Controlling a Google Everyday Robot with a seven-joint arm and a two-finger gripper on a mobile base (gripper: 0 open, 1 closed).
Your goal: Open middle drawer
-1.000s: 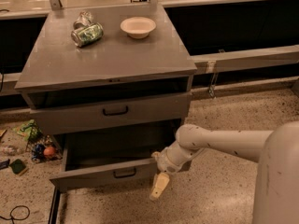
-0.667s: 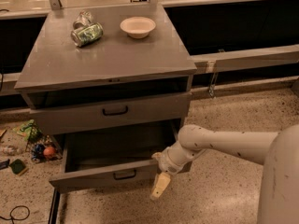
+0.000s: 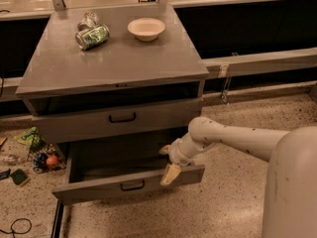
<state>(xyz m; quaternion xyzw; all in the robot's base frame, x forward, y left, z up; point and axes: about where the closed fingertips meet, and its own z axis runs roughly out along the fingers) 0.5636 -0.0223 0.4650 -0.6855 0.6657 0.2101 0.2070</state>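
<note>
The middle drawer is a wide grey drawer with a small black handle. It stands pulled well out from the grey cabinet, and its dark inside shows. My gripper is at the right part of the drawer's front edge, right of the handle. It is open: one cream finger hangs in front of the drawer front and the other finger is over the inside. It holds nothing.
Above it is another grey drawer with a black handle. A white bowl and a crushed green can lie on the cabinet top. Clutter lies on the floor to the left. A low rail runs at the right.
My gripper has moved level toward the drawer, from in front of it to astride its front edge. The drawer itself has not visibly moved.
</note>
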